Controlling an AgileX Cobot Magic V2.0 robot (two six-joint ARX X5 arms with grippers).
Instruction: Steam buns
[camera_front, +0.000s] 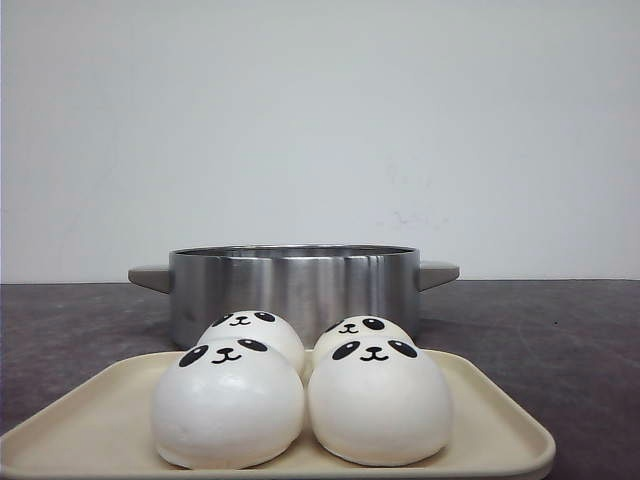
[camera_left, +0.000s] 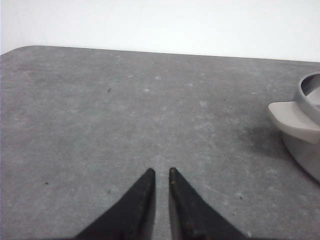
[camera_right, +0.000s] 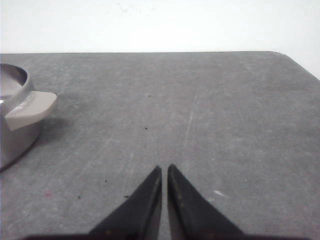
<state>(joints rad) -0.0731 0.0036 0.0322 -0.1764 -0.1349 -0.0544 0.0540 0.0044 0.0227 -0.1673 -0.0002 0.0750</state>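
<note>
Stainless-steel steamer pot (camera_front: 292, 285) stands at centre frame in the front view, lid off, grey handles at both sides. Four panda-faced buns (camera_front: 300, 385) sit clustered on a cream tray (camera_front: 500, 425) in the lower frame, directly before the pot. Left claw (camera_left: 160, 172) and right claw (camera_right: 164, 169) each hover over bare worktop (camera_left: 125, 110), tips nearly touching (clenched, grasping nothing). Neither arm appears in the front view. Step in hand, as judged: pre-grasp; no bun is loaded. Next move calls for releasing one claw wide and straddling a bun gently, since the rounded surface likely deforms.
</note>
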